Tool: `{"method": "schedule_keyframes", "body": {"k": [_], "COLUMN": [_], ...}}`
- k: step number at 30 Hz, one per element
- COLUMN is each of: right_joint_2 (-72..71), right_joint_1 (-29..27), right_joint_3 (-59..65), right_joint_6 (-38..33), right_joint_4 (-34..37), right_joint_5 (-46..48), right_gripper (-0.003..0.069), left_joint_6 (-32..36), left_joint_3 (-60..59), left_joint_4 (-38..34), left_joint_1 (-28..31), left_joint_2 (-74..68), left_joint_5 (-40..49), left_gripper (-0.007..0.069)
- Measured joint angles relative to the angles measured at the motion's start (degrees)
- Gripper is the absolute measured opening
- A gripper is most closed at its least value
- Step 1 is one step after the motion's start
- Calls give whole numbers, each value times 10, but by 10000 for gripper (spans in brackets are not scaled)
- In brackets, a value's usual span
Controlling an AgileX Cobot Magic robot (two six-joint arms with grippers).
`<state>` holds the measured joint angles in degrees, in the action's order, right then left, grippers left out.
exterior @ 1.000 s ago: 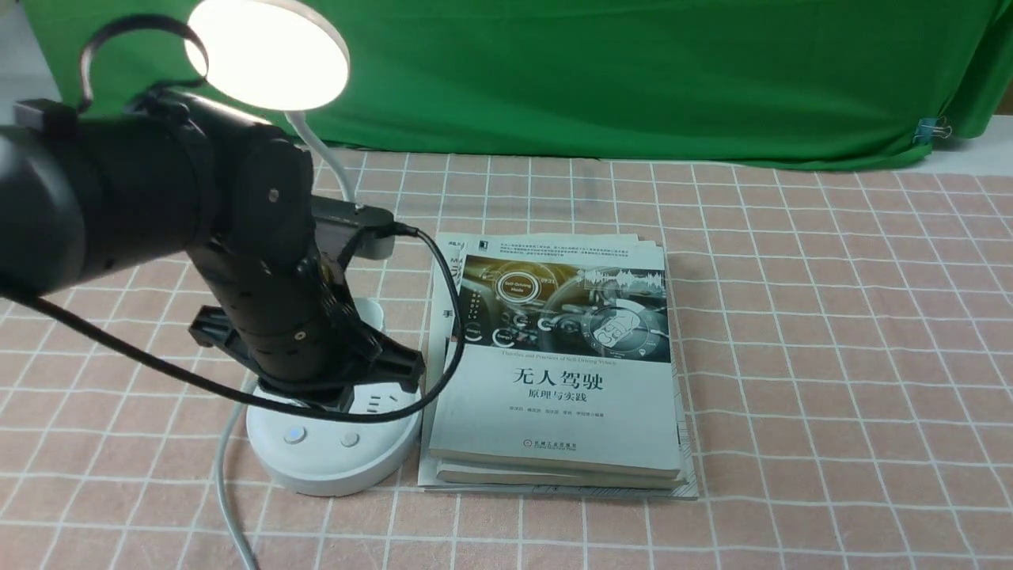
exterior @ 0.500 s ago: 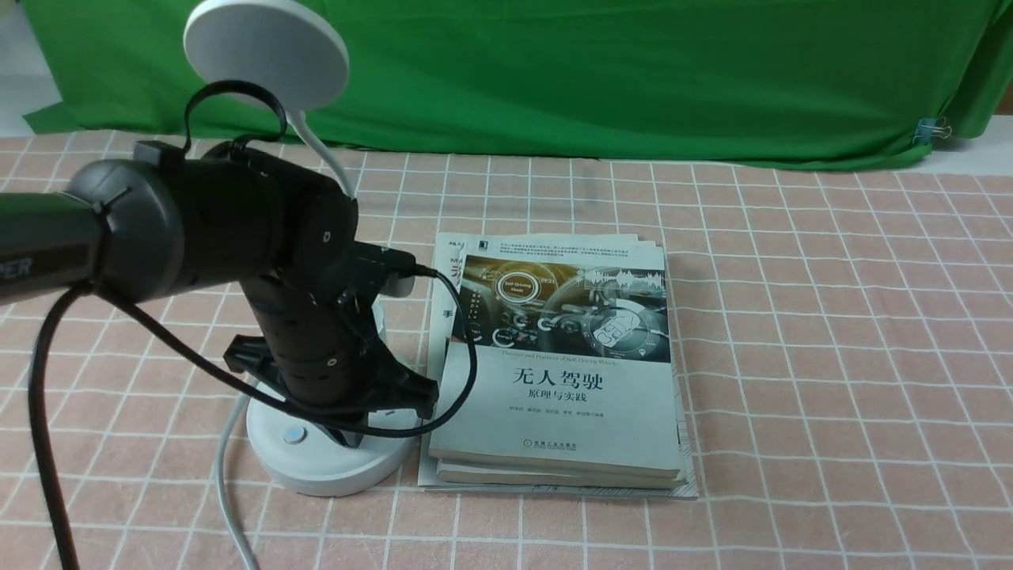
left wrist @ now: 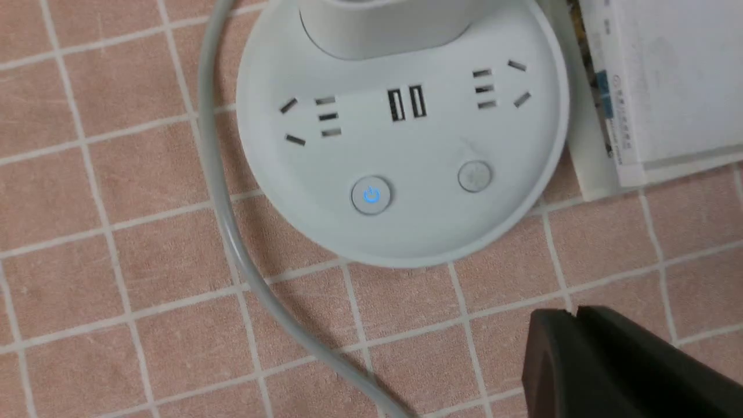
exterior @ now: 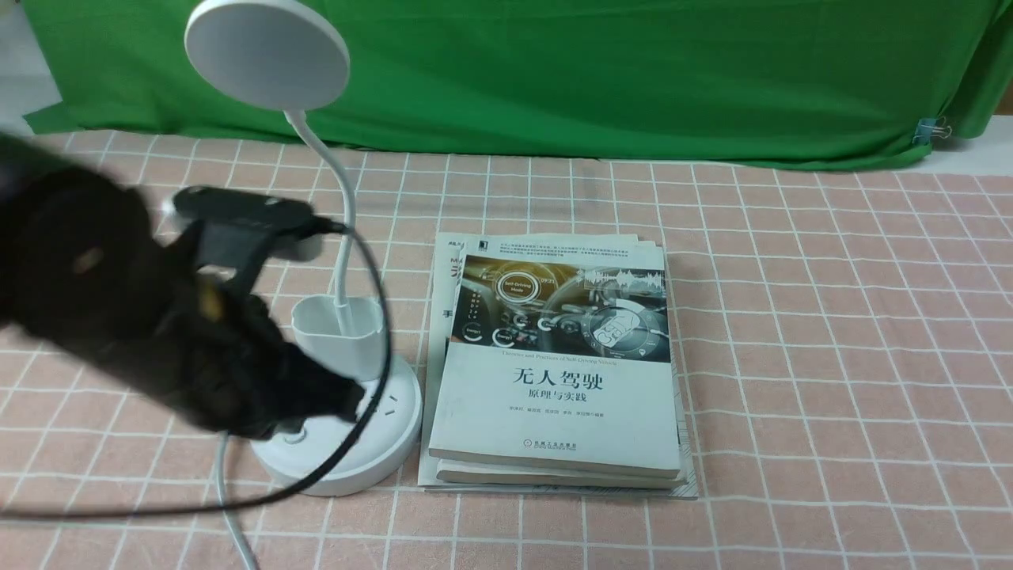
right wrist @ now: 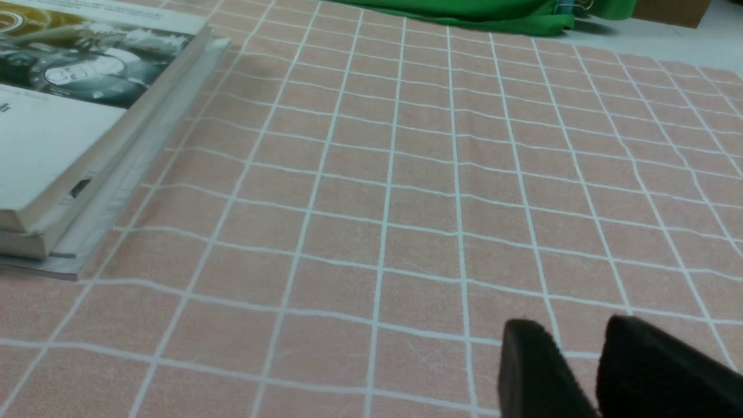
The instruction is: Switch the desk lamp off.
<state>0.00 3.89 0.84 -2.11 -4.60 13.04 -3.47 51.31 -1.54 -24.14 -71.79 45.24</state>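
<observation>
- Front view shows the desk lamp point(exterior: 269, 59) standing on the table point(exterior: 791, 356), just beside the books point(exterior: 554, 427), on my left arm's side. Its head is dark, so I think the job is done.
- My left claw point(left wrist: 574, 314) is shut, tips together, and I see nothing in it. My right claw point(right wrist: 574, 331) has a small gap between its tips, with nothing in it that I can see.
- The power button point(left wrist: 371, 195) has a blue glow. I can't be sure what that glow means. If I took it to mean "lamp on" and pushed again, I might light the lamp up.
- A bump could do that too. If my left claw dipped while moving off, it might hit the power button or the other button point(left wrist: 475, 176).
- My black cable point(exterior: 385, 317) loops in front of the lamp. If I swing wide, it could catch on the thin neck point(exterior: 346, 229) or the cup holder point(exterior: 336, 324) and tip the lamp.
- The gray cord point(left wrist: 223, 209) lies beside the base point(left wrist: 429, 232). If I snagged it, I could drag the lamp out of place.
- Best is to lift up first, then go away slowly, and press nothing more.
</observation>
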Motion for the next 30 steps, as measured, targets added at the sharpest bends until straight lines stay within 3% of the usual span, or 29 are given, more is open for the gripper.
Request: {"method": "schedule_keyframes", "body": {"k": [6,11,25,30], "right_joint_2": [0,0,0,0], "right_joint_1": [0,0,0,0], "right_joint_3": [0,0,0,0], "right_joint_6": [0,0,0,0], "right_joint_4": [0,0,0,0], "right_joint_5": [0,0,0,0], "right_gripper": [240,240,240,240], "left_joint_6": [0,0,-2,26], "left_joint_3": [-139,-209,-227,-258], "left_joint_4": [-30,-31,23,28], "left_joint_1": [0,0,0,11], "left_joint_2": [189,281,322,361], "left_joint_5": [-121,-160,-153,-237], "left_gripper": [6,6,6,6]}}
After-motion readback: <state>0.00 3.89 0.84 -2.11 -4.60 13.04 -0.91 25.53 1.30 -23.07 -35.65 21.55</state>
